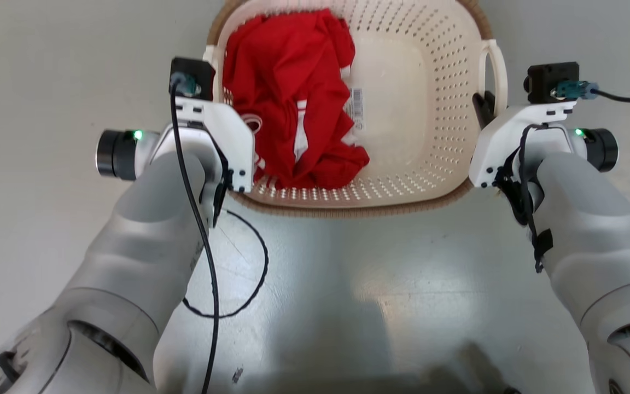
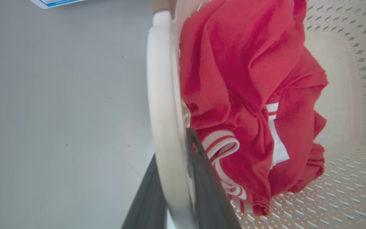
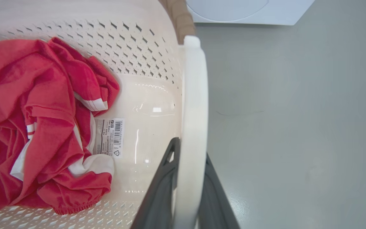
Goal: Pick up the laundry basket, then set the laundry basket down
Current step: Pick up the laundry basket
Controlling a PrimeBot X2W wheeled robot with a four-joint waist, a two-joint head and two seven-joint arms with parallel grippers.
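The laundry basket point(image 1: 435, 169) lies crosswise between two grippers: left gripper point(image 2: 172, 143) pinches its left handle point(image 2: 162, 95), right gripper point(image 3: 191, 148) its right handle point(image 3: 195, 95).

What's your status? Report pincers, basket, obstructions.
Left pincer shut on handle of laundry basket. Right pincer shut on other handle. Red garment inside. No obstruction seen.
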